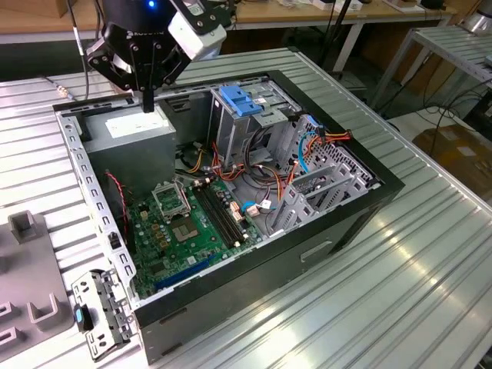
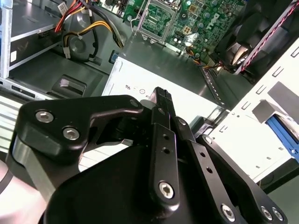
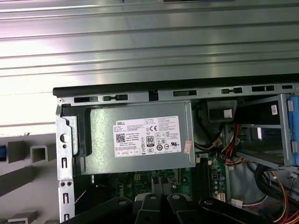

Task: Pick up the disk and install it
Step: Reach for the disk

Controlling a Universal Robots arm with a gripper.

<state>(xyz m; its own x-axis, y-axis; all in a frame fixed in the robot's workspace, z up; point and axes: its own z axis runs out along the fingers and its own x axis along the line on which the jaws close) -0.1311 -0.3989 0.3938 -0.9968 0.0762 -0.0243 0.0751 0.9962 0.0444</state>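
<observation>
My gripper (image 1: pixel 147 101) hangs over the back left corner of the open computer case (image 1: pixel 369 192), just above the grey power supply (image 1: pixel 134 127). Its black fingers (image 2: pixel 161 95) are pressed together, shut, with nothing between them. The power supply's white label (image 3: pixel 147 136) lies directly below in the first wrist view. The disk is out of view. A blue plastic strip (image 2: pixel 281 133) lies outside the case's perforated wall (image 2: pixel 243 135), at the picture's border. Too little of it shows to tell what it is.
A grey drive cage topped by a blue bracket (image 1: pixel 240 100) stands at the case's back. The green motherboard (image 1: pixel 192 223) and loose cables (image 1: pixel 307 146) fill the floor. Grey fixtures (image 1: pixel 27 223) and a metal bracket with a blue tab (image 1: pixel 96 315) lie on the ribbed table (image 1: pixel 400 292).
</observation>
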